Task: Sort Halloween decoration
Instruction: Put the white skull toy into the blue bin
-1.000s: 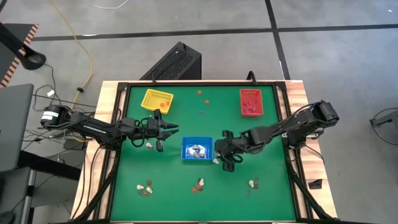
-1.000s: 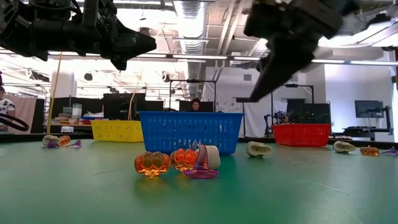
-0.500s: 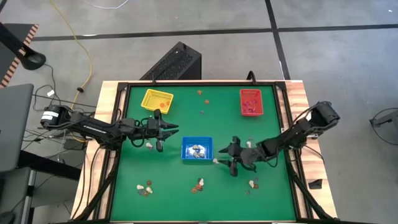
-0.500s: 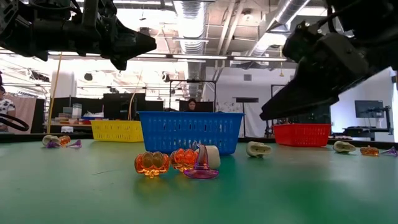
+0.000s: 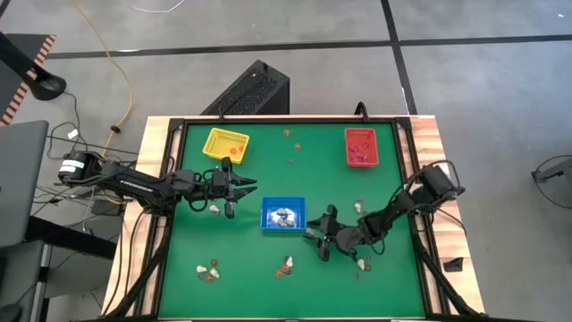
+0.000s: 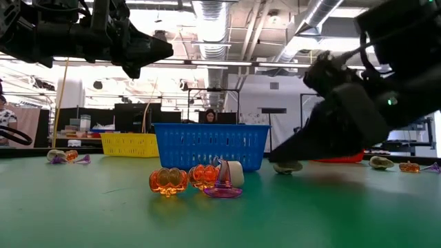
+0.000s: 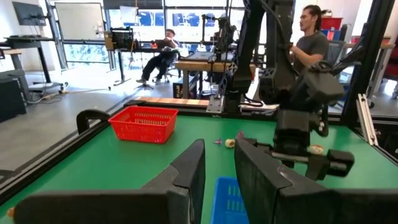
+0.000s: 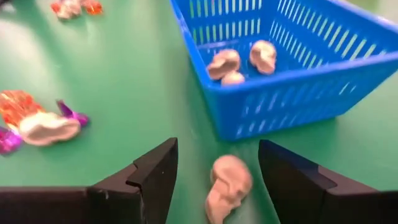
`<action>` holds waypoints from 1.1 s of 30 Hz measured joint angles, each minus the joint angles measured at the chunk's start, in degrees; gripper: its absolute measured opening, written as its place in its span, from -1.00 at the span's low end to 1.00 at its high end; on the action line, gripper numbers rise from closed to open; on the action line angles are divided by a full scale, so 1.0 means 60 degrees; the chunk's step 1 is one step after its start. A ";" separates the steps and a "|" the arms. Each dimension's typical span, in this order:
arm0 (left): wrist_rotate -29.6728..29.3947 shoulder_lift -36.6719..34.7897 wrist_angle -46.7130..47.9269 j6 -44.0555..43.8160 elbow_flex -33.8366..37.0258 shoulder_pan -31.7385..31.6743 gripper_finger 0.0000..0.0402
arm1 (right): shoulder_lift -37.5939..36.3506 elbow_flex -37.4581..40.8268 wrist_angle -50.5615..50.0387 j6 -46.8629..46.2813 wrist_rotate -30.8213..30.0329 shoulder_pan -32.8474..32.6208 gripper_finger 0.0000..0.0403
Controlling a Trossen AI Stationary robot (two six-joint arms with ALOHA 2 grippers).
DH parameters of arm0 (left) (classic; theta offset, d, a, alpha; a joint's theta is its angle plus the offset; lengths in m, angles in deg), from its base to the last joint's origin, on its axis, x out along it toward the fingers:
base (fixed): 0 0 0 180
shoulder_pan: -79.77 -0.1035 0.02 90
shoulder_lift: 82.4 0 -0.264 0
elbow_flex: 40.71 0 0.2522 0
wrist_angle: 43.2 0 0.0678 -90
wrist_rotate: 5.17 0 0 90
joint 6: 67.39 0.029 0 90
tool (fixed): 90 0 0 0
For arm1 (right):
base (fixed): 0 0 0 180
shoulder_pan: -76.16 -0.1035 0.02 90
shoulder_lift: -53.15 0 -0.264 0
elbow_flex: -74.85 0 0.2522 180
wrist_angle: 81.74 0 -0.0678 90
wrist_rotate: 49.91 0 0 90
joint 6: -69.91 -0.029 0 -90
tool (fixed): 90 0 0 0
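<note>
My right gripper [image 8: 216, 182] stands open, low over the green table just off the blue tray's [image 5: 282, 216] near right corner. A whitish skull trinket [image 8: 227, 180] lies on the table between its fingers, apart from both. Three more skulls [image 8: 239, 62] lie in the blue tray. Orange pumpkins [image 6: 169, 180], a purple hat [image 6: 222, 187] and a whitish piece lie together in front of the tray. My left gripper [image 5: 247, 186] waits above the table left of the blue tray, narrowly open with nothing between its fingers [image 7: 193, 174].
A yellow tray [image 5: 225, 143] stands at the far left and a red tray [image 5: 361, 148] at the far right. Small heaps of trinkets lie near the front edge [image 5: 208, 271] [image 5: 286, 265] [image 5: 362, 264]. A raised black rim [image 5: 268, 121] runs round the table.
My right gripper has sunk from well above the table to just over it, going toward the near edge. It has tipped from steeply downward to a slant, and its fingers now stand on either side of the skull beside the blue tray.
</note>
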 joint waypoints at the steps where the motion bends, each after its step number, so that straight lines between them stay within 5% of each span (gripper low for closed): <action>1: 0.0000 0.0000 0.0008 0.0003 0.0000 0.0003 -0.63 | 0.0117 -0.0045 -0.0024 -0.0001 -0.0027 -0.0012 0.27; 12: -0.0025 0.0000 0.0133 0.0045 0.0000 0.0001 -0.63 | 0.0756 -0.0148 -0.0194 -0.0445 -0.0840 -0.0374 0.24; 23: -0.0025 0.0000 0.0134 0.0047 0.0000 -0.0007 -0.63 | 0.0710 -0.0123 -0.0158 -0.0410 -0.0992 -0.0452 -0.31; 28: -0.0022 0.0000 0.0134 0.0051 0.0000 -0.0007 -0.63 | 0.0081 -0.0097 -0.0413 0.0108 -0.0776 -0.0668 -0.42; 33: -0.0022 0.0000 0.0149 0.0051 0.0000 -0.0007 -0.63 | -0.1532 -0.0105 -0.1608 0.0555 -0.0808 -0.0970 -0.30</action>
